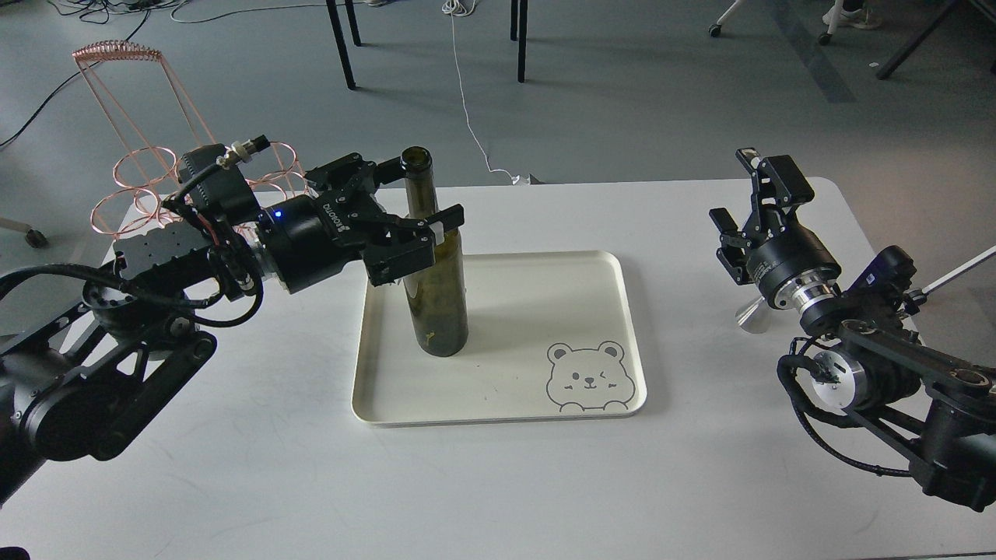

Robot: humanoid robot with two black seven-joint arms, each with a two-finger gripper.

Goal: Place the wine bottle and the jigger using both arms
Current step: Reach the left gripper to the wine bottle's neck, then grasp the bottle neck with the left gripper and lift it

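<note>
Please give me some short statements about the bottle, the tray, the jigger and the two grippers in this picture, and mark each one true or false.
1. The wine bottle stands upright on the cream tray. True.
2. The left gripper is far from the bottle. False: its fingers sit on either side of the bottle's shoulder and neck.
3. The jigger is on the tray. False: it is on the white table, right of the tray, partly hidden behind the right arm.
4. The right gripper holds the jigger. False: it is open, empty and above the jigger.
5. A bear drawing is in the tray's near right corner. True.
6. A copper wire rack stands behind the left arm. True.
</note>
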